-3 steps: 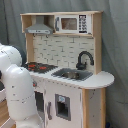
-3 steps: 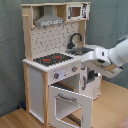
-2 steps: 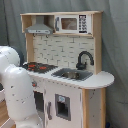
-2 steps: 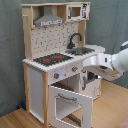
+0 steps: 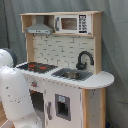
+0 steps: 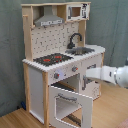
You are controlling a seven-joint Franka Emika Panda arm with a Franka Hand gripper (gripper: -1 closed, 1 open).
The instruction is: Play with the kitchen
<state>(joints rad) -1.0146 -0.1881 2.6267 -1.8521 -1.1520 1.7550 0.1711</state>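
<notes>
The kitchen (image 5: 65, 50) (image 6: 55, 45) stands upright in both exterior views, white and light wood. It has a grey hood (image 6: 48, 21), a black faucet (image 5: 84, 59), a sink (image 5: 72, 74) and a red-ringed stove (image 5: 36, 66). In the second exterior view its oven door (image 6: 67, 105) hangs open towards the front. My white arm (image 6: 107, 74) reaches in from the second exterior view's right. The gripper (image 6: 86, 73) sits at its end, close to the lower cabinet front below the sink. In the first exterior view only the arm's body (image 5: 15, 95) shows at the left, and the gripper is hidden.
A grey curtain (image 6: 10, 55) hangs behind the kitchen. A wooden floor (image 6: 112, 107) lies beneath it. A toy microwave (image 5: 70, 23) sits in the top shelf. The rounded counter end (image 5: 102, 79) juts out beside the sink.
My arm has dropped slightly. The oven door stays open.
</notes>
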